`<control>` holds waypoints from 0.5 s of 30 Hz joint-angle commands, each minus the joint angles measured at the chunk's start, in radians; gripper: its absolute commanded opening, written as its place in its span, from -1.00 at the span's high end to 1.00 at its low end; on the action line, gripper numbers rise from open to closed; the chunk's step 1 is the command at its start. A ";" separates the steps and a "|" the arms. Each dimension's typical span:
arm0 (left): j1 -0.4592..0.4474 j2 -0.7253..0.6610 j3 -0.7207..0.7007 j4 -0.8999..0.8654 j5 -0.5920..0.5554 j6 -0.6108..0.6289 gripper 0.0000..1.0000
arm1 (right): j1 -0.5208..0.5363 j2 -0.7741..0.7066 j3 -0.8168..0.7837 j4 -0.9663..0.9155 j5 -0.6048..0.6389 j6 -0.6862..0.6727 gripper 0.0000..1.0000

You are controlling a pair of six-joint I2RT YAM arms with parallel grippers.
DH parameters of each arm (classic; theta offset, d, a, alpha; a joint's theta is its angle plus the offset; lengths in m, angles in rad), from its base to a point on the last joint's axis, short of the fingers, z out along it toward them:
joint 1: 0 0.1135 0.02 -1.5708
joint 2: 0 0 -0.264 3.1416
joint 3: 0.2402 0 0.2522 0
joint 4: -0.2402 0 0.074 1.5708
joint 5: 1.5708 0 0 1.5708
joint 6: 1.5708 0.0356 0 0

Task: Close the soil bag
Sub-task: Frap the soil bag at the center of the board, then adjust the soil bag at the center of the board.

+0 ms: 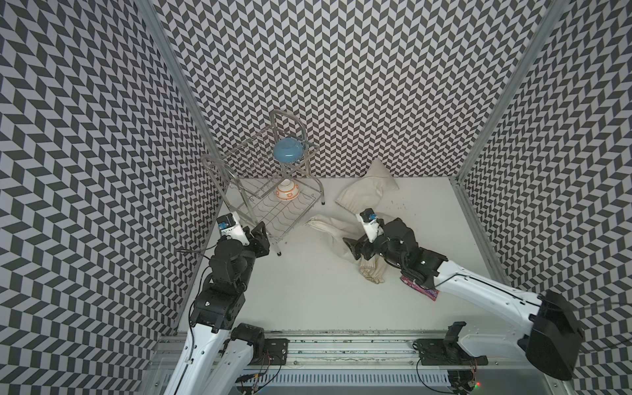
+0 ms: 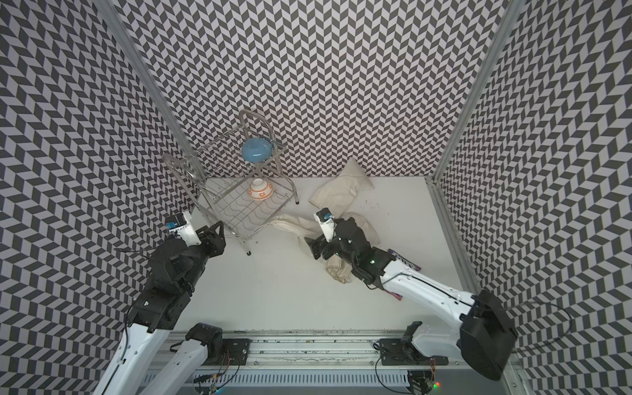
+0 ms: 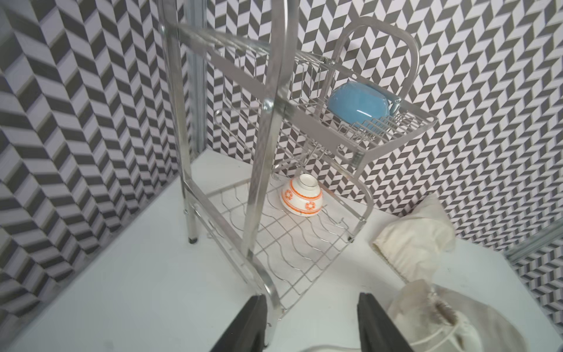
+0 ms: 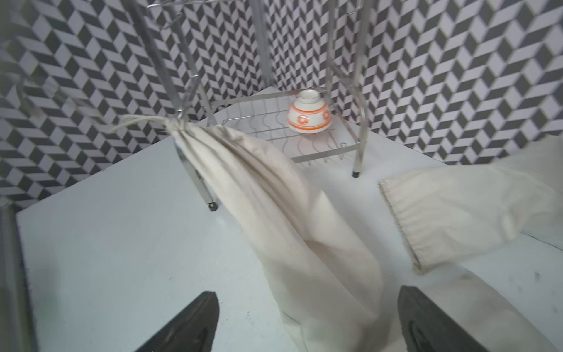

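Right hand (image 4: 307, 292) — wrapper (image 2: 405, 262) lettering unreadable

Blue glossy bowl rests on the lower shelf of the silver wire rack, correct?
No. The blue glossy bowl rests on the upper shelf of the silver wire rack; the left wrist view shows it. The lower shelf holds a white bowl with orange bands.
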 commanded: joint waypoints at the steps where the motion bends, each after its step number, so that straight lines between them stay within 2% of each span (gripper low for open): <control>1: 0.000 0.001 0.094 0.018 -0.017 0.077 -0.49 | -0.104 -0.079 -0.129 -0.057 0.119 0.171 -0.99; 2: -0.005 0.011 0.117 0.015 0.004 0.087 -0.58 | -0.142 -0.098 -0.173 -0.047 0.120 0.198 -0.99; 4: -0.014 0.033 0.158 0.016 0.091 0.113 -0.95 | -0.210 -0.129 -0.245 -0.021 0.100 0.237 -1.00; 7: -0.049 0.107 0.222 0.001 0.273 0.147 -1.00 | -0.288 -0.131 -0.316 0.039 0.005 0.283 -1.00; 9: -0.110 0.153 0.221 0.016 0.343 0.131 -1.00 | -0.310 -0.091 -0.335 0.088 -0.054 0.304 -0.99; 12: -0.271 0.178 0.138 0.117 0.306 0.097 -1.00 | -0.319 -0.005 -0.320 0.115 -0.150 0.317 -0.98; 14: -0.390 0.195 0.072 0.207 0.258 0.082 -1.00 | -0.320 0.072 -0.312 0.142 -0.204 0.307 -0.81; 15: -0.438 0.212 0.042 0.245 0.235 0.075 -1.00 | -0.320 0.103 -0.310 0.163 -0.225 0.309 -0.67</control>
